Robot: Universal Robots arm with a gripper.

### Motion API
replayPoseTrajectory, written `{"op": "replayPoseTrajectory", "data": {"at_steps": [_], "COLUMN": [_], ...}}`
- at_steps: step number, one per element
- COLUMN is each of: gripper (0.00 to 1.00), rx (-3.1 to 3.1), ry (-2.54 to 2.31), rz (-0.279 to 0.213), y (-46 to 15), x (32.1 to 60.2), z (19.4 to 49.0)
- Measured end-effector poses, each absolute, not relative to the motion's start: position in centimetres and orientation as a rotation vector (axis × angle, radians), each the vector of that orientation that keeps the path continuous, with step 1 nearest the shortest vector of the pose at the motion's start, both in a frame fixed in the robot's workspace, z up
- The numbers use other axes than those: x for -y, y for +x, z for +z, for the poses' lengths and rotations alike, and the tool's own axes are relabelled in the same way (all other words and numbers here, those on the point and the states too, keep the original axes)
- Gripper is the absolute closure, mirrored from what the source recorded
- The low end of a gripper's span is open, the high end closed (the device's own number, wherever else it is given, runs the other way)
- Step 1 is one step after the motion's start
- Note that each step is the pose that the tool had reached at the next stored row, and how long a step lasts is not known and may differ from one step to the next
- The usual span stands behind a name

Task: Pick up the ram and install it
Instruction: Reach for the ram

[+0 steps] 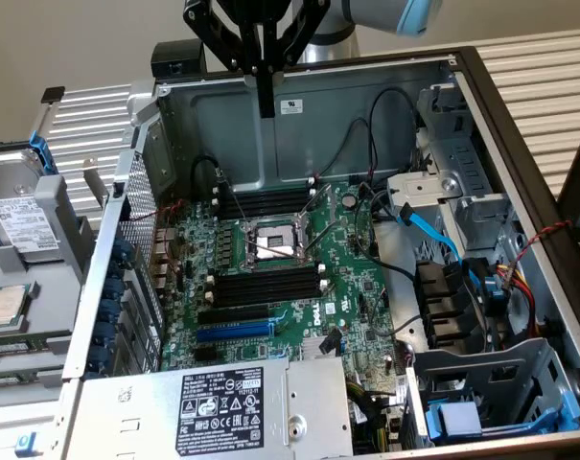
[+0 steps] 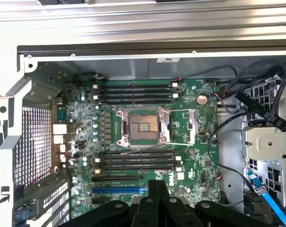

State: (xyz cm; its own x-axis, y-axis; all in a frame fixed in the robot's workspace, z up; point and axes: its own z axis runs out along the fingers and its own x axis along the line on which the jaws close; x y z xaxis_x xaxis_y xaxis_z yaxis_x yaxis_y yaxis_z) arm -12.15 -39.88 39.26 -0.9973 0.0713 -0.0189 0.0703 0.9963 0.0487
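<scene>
Exterior view: the gripper (image 1: 265, 110) hangs above the open computer case (image 1: 213, 125), fingers pressed together on nothing, high enough to clear its walls. The ram (image 1: 10, 346) is probably the thin greenish strip on the rack (image 1: 21, 369) at the exterior view's left, on edge for grasping. Wrist view: closed fingers (image 2: 153, 189) face empty memory slots (image 2: 135, 160).

Metal, plastic and lacquered board inside an opened computer.
The case (image 1: 222, 134) is formed of matt grey sheet metal; a glossy green finish is shown by the board (image 1: 357, 292); the slots (image 1: 266, 285) are moulded in black plastic; the gripper (image 1: 266, 107), at twelve o'clock in the exterior view, is finished matt black.
</scene>
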Motion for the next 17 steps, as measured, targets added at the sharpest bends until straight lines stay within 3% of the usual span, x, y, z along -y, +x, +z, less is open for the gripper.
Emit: {"op": "replayPoseTrajectory", "data": {"at_steps": [17], "gripper": [0.89], "rx": [-3.118], "ry": [0.108], "rz": [0.075], "y": [-17.4], "x": [40.0], "z": [39.2]}}
